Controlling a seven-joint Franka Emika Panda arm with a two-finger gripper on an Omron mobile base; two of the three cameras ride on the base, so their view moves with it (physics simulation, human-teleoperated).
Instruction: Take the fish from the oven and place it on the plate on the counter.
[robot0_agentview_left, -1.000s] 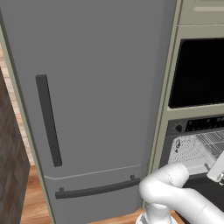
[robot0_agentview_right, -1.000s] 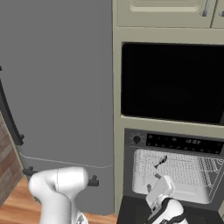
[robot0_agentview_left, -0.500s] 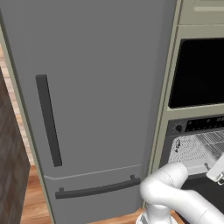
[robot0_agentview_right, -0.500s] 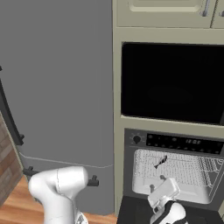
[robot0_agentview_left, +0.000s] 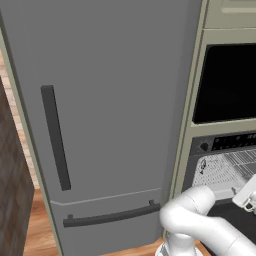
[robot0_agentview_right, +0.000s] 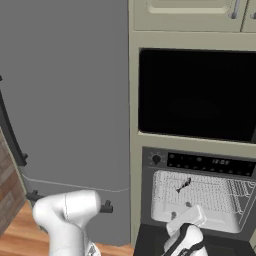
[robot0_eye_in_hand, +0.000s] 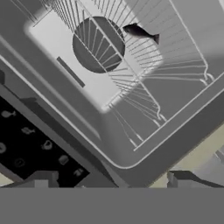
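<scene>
The arm bends low at the frame bottom, its gripper facing the open oven, fingers spread apart, holding nothing. The slim dark fish lies on thin wire rack, upper centre.

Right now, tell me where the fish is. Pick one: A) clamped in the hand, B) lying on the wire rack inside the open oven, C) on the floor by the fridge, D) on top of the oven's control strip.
B: the fish lies on the wire rack inside the open oven, while the hand is apart from it, with nothing between its fingertips.
</scene>
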